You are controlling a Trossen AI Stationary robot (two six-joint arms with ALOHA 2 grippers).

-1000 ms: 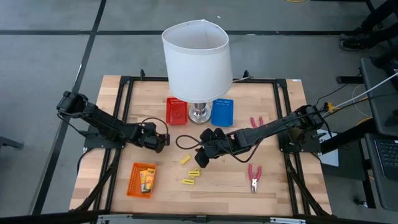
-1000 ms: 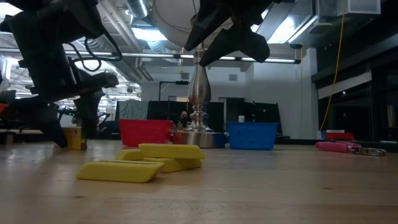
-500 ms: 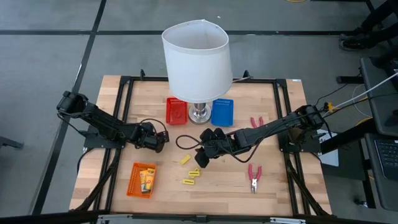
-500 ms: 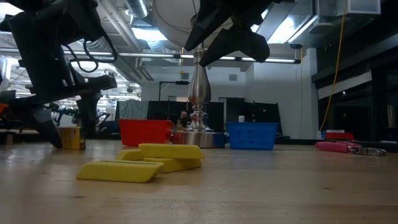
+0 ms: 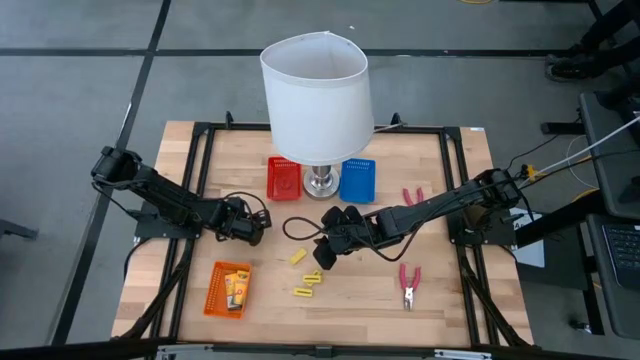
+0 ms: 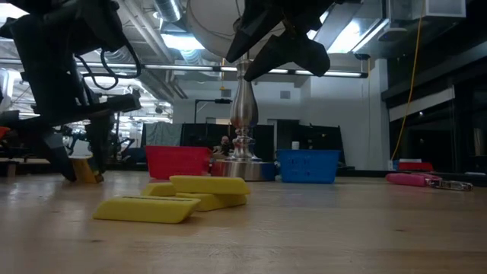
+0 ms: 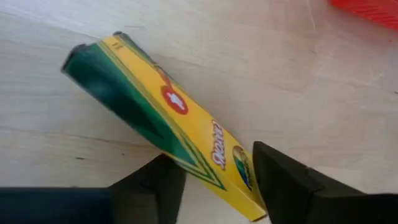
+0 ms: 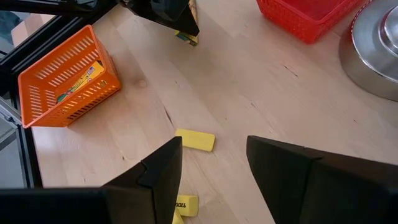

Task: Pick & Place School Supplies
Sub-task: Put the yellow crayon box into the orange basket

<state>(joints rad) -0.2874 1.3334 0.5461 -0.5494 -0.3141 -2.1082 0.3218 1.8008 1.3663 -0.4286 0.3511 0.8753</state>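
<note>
With a yellow crayon packet [image 7: 180, 134] partly hidden between its jaws, the left gripper [image 5: 252, 228] is still closing; the right gripper [image 8: 214, 174] hovers, jaws apart, empty.

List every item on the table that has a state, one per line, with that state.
Left gripper: closing on the crayon box.
Crayon box: tilted, between the fingers.
Right gripper: open, empty, above the yellow pieces.
Orange basket: holds a yellow packet.
Red basket: empty.
Pliers: lying flat, untouched.
</note>
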